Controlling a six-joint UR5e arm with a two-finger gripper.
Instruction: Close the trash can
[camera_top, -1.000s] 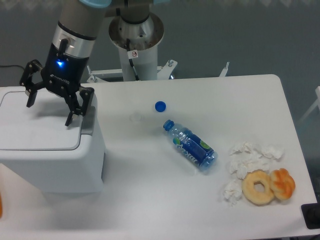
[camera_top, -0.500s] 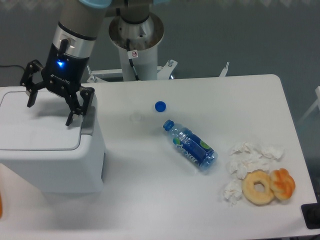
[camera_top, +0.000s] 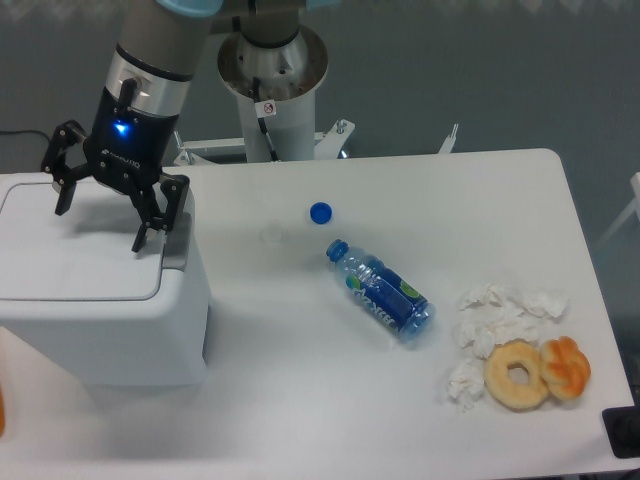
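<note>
No change from the earlier frames. Gripper (camera_top: 99, 222) fingers spread apart, holding nothing, over the lid (camera_top: 75, 250) of the trash can (camera_top: 100, 320), which sits at the table's (camera_top: 300, 400) left edge, lid down flat. Open room mid-table and along the front edge. One blue bottle (camera_top: 380, 293) lying mid-table, one blue cap (camera_top: 320, 212), one clear cap (camera_top: 271, 235). Near the right front corner: a donut, a pastry (camera_top: 538, 371), a cluster of crumpled tissues (camera_top: 500, 318).
</note>
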